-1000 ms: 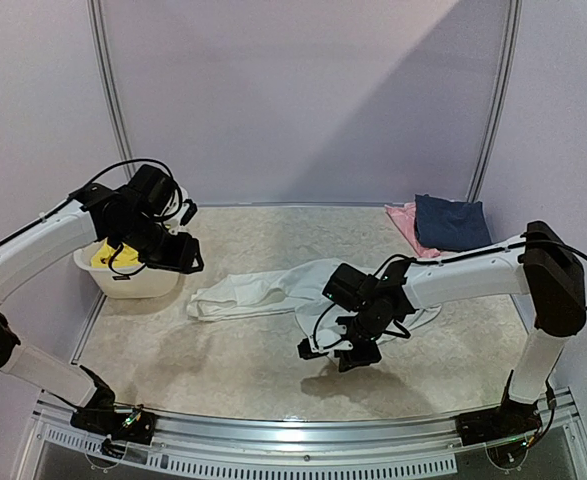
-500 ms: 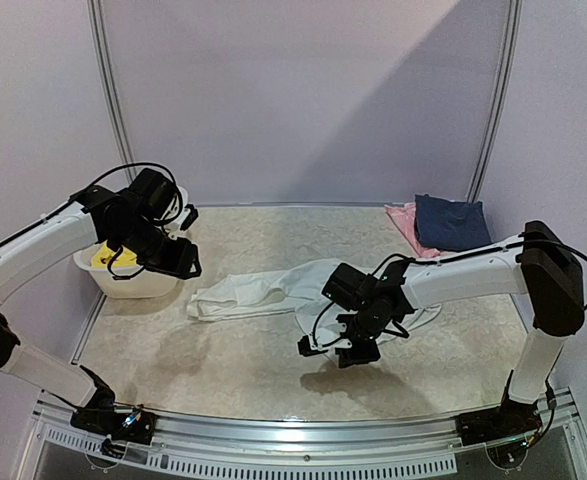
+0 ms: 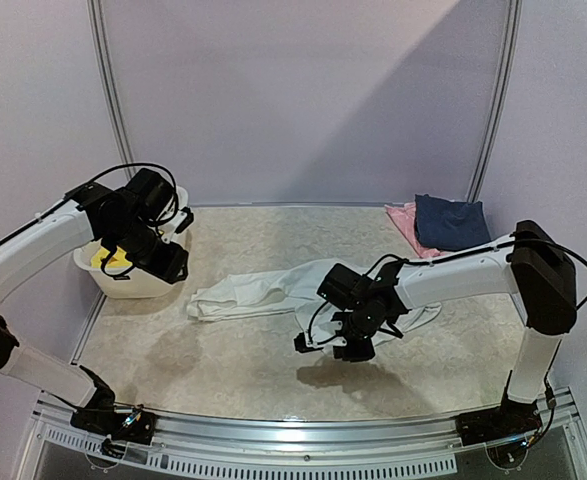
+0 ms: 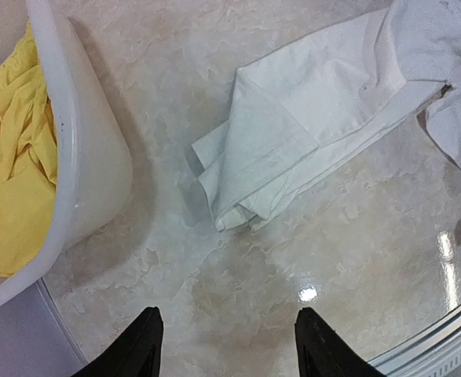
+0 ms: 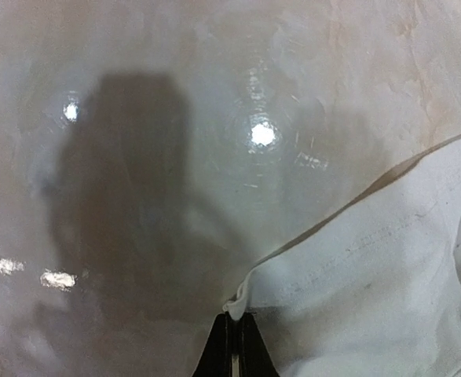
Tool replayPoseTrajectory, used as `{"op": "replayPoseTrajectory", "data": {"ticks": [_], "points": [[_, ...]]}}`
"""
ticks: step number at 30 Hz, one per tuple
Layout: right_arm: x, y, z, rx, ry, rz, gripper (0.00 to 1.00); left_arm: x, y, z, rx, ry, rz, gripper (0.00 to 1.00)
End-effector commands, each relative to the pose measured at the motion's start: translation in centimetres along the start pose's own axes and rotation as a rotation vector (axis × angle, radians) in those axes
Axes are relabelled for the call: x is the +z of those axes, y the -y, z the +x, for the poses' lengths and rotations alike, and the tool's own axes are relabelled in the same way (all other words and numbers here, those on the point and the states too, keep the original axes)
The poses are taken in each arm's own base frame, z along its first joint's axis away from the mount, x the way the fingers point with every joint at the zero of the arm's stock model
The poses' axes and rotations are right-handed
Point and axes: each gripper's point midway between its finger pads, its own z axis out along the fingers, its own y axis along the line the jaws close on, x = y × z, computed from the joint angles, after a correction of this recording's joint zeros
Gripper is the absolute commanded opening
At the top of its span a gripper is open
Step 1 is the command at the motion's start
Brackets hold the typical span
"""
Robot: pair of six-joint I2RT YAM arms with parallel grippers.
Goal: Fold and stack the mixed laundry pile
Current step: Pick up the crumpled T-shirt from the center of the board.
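A white T-shirt (image 3: 263,290) lies crumpled and partly folded across the middle of the table. My right gripper (image 3: 345,345) is low at its near right part and shut on a corner of the T-shirt's edge (image 5: 250,292); the cloth (image 5: 371,267) spreads right of the jaws. Yellow shorts (image 3: 106,258) lie bunched in the white basket (image 3: 143,288) at the left, also in the left wrist view (image 4: 14,181). My left gripper (image 3: 173,265) hangs open by the basket's right side, above bare table (image 4: 228,314), a little short of the T-shirt's folded sleeve end (image 4: 293,149).
A dark blue folded garment (image 3: 451,222) lies on a pink one (image 3: 403,220) at the back right. The basket's wall (image 4: 89,157) stands close on the left of my left gripper. The table's metal front rail (image 3: 303,440) runs along the near edge.
My right gripper has closed onto the T-shirt's edge and shifted slightly left. My left arm has drawn a little toward the basket, still open.
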Motion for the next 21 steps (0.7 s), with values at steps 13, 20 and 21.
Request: {"op": "replayPoseTrajectory", "data": {"ticks": [13, 20, 21], "points": [[-20.8, 14.2, -1.2, 0.300, 0.328, 0.378, 0.00, 4.9, -0.2, 2.0, 0.102, -0.201, -0.052, 0.57], [-26.3, 19.4, 2.7, 0.484, 0.396, 0.518, 0.00, 7.6, 2.2, -1.2, 0.129, -0.168, 0.005, 0.57], [-26.9, 19.7, 3.1, 0.500, 0.403, 0.530, 0.00, 7.7, 2.8, -1.8, 0.137, -0.158, 0.010, 0.58]]}}
